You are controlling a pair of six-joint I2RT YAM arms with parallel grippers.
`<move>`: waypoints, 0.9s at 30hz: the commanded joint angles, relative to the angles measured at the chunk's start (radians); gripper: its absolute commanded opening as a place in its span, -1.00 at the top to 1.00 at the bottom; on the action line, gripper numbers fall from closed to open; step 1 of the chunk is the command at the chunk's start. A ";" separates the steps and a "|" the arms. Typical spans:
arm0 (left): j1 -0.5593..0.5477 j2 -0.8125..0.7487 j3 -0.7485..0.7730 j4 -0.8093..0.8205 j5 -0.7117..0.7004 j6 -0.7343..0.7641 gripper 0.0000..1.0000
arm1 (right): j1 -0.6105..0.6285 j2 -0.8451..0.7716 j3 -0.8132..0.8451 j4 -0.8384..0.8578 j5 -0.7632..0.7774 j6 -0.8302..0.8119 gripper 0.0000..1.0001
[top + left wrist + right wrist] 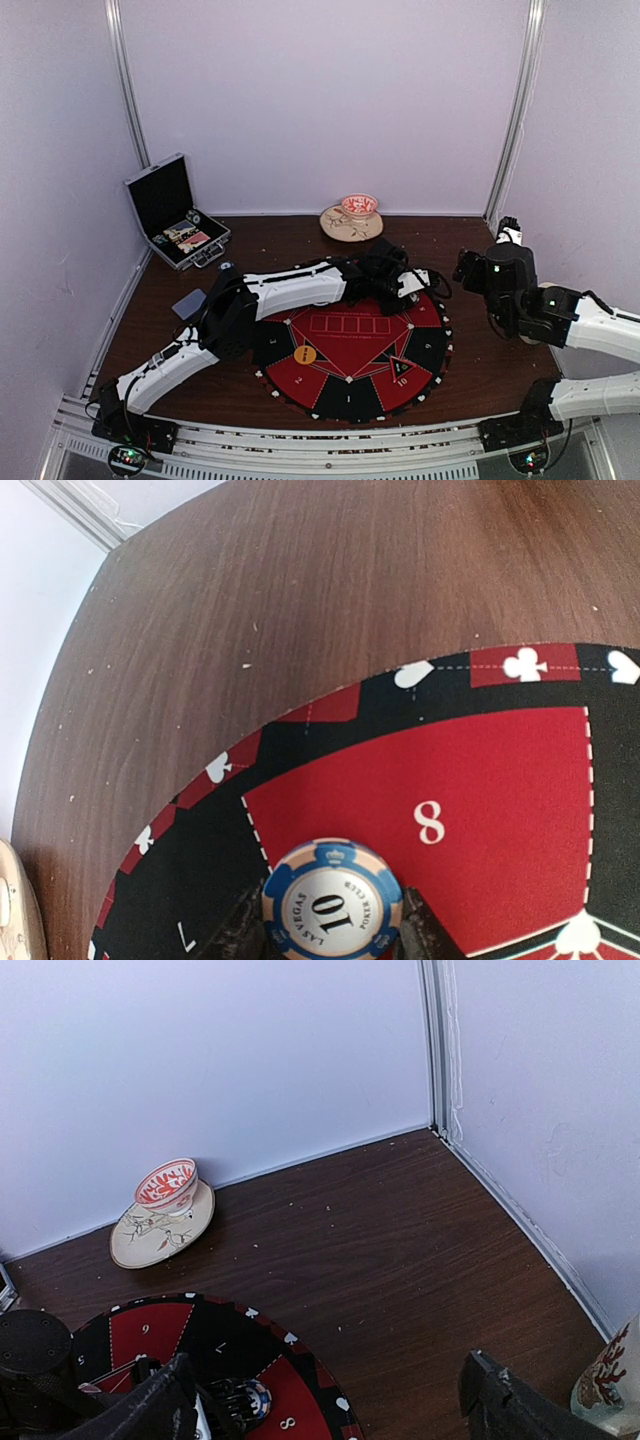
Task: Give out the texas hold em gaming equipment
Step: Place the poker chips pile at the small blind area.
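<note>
My left gripper [333,932] is shut on a poker chip [333,900] with a blue-and-tan edge and a white face marked 10. It holds the chip edge-on between its dark fingers [243,932], just above the round red-and-black mat [480,750], at the line between the black sector 7 and the red sector 8. In the top view the left gripper [413,283] reaches over the mat's [350,385] far right part. The chip also shows in the right wrist view [250,1401]. My right gripper [325,1410] is open and empty, raised right of the mat [150,1328]. An orange disc [305,354] lies on the mat.
An open black case [165,195] holding chips and cards [187,237] stands at the back left. A patterned cup on a saucer [352,218] stands at the back wall. A grey-blue flat thing [188,304] lies left of the mat. A coral-patterned cup [612,1380] stands near the right wall.
</note>
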 commanded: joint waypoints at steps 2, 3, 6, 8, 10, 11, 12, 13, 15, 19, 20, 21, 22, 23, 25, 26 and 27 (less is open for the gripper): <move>-0.001 0.002 0.008 0.036 -0.011 0.014 0.41 | -0.003 -0.006 -0.015 0.011 -0.003 -0.011 -0.84; -0.002 0.002 0.006 0.034 -0.013 0.016 0.37 | -0.003 -0.008 -0.015 0.012 -0.004 -0.011 -0.84; -0.006 0.002 0.004 0.036 -0.019 0.021 0.19 | -0.003 -0.012 -0.018 0.014 -0.009 -0.013 -0.84; -0.007 0.003 0.003 0.035 -0.022 0.023 0.02 | -0.003 -0.012 -0.018 0.016 -0.012 -0.014 -0.84; -0.007 0.005 0.004 0.035 -0.026 0.025 -0.06 | -0.003 -0.013 -0.018 0.016 -0.012 -0.014 -0.84; -0.008 0.005 0.004 0.036 -0.027 0.027 -0.07 | -0.003 -0.013 -0.018 0.017 -0.014 -0.016 -0.84; -0.008 0.005 0.004 0.035 -0.028 0.026 -0.11 | -0.002 -0.013 -0.018 0.018 -0.014 -0.017 -0.84; -0.009 0.004 0.004 0.035 -0.030 0.027 -0.15 | -0.003 -0.013 -0.019 0.018 -0.015 -0.016 -0.84; -0.009 0.004 0.004 0.041 -0.038 0.029 -0.23 | -0.003 -0.014 -0.019 0.020 -0.018 -0.017 -0.84; -0.009 0.003 0.014 0.045 -0.043 0.029 -0.28 | -0.003 -0.014 -0.018 0.021 -0.020 -0.019 -0.84; -0.010 0.000 0.015 0.045 -0.043 0.029 -0.28 | -0.003 -0.014 -0.018 0.021 -0.020 -0.019 -0.83; -0.010 -0.004 0.016 0.045 -0.045 0.029 -0.29 | -0.003 -0.014 -0.018 0.022 -0.020 -0.019 -0.84; -0.010 -0.007 0.017 0.045 -0.046 0.029 -0.30 | -0.003 -0.014 -0.019 0.023 -0.021 -0.020 -0.84; -0.010 -0.011 0.017 0.045 -0.047 0.027 -0.31 | -0.003 -0.013 -0.019 0.024 -0.023 -0.020 -0.84; -0.010 -0.017 0.015 0.045 -0.053 0.025 -0.34 | -0.003 -0.012 -0.018 0.024 -0.023 -0.020 -0.83; -0.010 -0.017 0.015 0.046 -0.056 0.023 -0.35 | -0.003 -0.011 -0.018 0.025 -0.024 -0.020 -0.84; -0.011 -0.018 0.015 0.049 -0.063 0.017 -0.36 | -0.003 -0.010 -0.017 0.026 -0.026 -0.021 -0.84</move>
